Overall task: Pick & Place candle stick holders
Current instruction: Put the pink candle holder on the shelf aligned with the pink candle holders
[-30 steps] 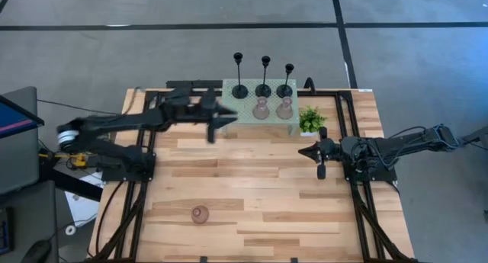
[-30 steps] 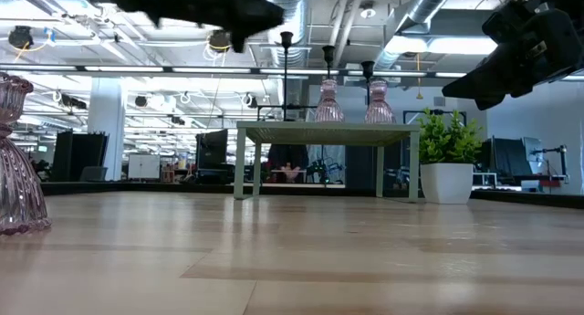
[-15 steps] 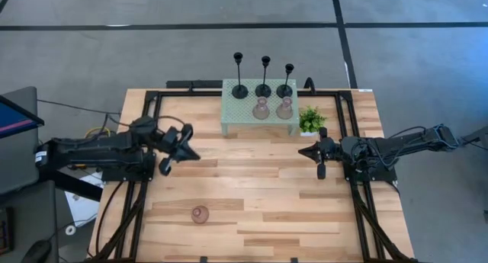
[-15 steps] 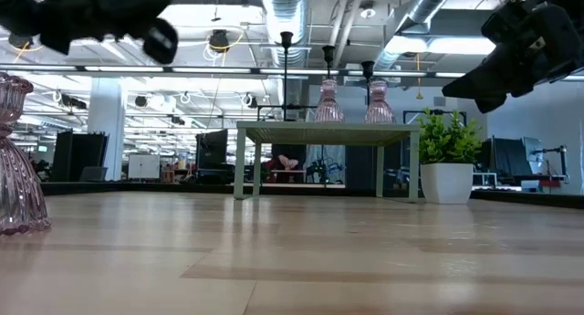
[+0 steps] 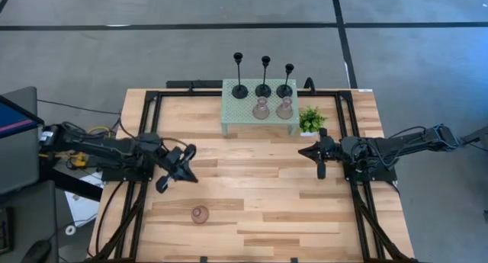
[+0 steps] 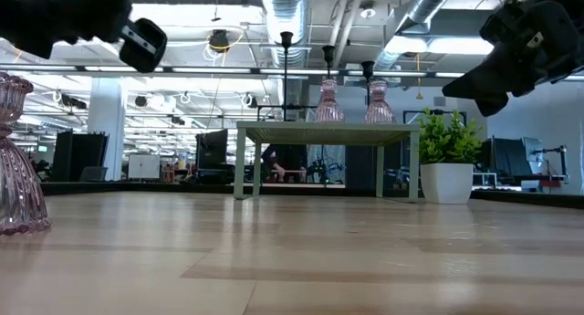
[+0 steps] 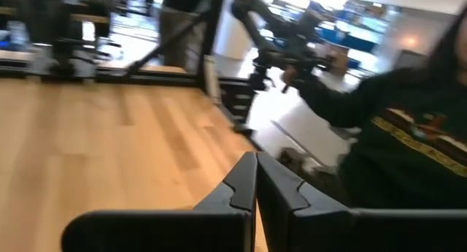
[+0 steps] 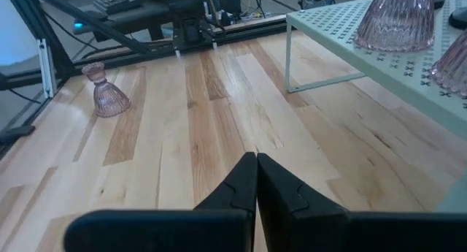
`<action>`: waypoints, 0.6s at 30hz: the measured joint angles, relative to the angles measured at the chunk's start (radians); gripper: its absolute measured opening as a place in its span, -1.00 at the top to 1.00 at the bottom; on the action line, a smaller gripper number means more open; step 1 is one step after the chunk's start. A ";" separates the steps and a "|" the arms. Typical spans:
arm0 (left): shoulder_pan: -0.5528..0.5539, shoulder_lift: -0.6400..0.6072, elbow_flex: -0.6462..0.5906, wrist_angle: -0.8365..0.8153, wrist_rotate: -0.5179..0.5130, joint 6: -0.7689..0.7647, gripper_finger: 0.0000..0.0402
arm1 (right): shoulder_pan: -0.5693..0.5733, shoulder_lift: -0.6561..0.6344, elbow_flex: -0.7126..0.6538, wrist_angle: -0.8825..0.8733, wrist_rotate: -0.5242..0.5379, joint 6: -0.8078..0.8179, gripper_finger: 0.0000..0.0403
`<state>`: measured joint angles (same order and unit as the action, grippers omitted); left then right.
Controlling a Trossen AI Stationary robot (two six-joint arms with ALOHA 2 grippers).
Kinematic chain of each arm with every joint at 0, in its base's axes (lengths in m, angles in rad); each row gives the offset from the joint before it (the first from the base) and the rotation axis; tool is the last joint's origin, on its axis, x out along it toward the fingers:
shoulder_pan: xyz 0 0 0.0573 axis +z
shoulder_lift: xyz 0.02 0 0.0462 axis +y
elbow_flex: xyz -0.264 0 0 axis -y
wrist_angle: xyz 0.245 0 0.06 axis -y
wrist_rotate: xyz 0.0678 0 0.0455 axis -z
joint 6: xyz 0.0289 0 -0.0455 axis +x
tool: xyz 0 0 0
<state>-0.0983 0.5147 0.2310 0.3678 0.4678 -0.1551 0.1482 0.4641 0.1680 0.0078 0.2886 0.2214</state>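
Note:
One pink bulb-shaped holder (image 5: 200, 214) stands upright on its base on the bare wood near the table's front left; it also shows in the low view (image 6: 18, 160) and the right wrist view (image 8: 106, 91). Three slim black holders (image 5: 263, 88) and two pink ones (image 5: 273, 108) stand on the pale green mesh stand (image 5: 236, 114) at the far edge. My left gripper (image 5: 187, 174) is shut and empty above the table's left side, between the stand and the lone pink holder. My right gripper (image 5: 303, 150) is shut and empty at the right, near the plant.
A small green potted plant (image 5: 310, 120) stands right of the stand, just beyond my right gripper. A person in dark clothing (image 7: 394, 135) shows beyond the table's edge in the left wrist view. Bare wood lies across the table's middle and front (image 5: 267, 202).
My left gripper has drawn back from beside the mesh stand toward the table's left and near edges, and now hangs over the left side of the table. The holders have stayed where they were.

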 joint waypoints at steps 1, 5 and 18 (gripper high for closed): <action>-0.025 0.003 0.000 0.002 0.000 0.000 0.97 | 0.000 0.000 0.000 0.000 0.000 0.008 1.00; -0.134 0.004 0.000 0.001 -0.015 -0.002 0.98 | 0.000 0.000 0.000 0.000 0.000 0.016 1.00; -0.512 0.023 0.000 0.000 -0.483 -0.198 0.98 | 0.000 0.000 0.000 0.000 0.037 0.094 1.00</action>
<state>-0.6099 0.5374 0.2312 0.3676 -0.0153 -0.3536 0.1478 0.4644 0.1680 0.0074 0.3260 0.3157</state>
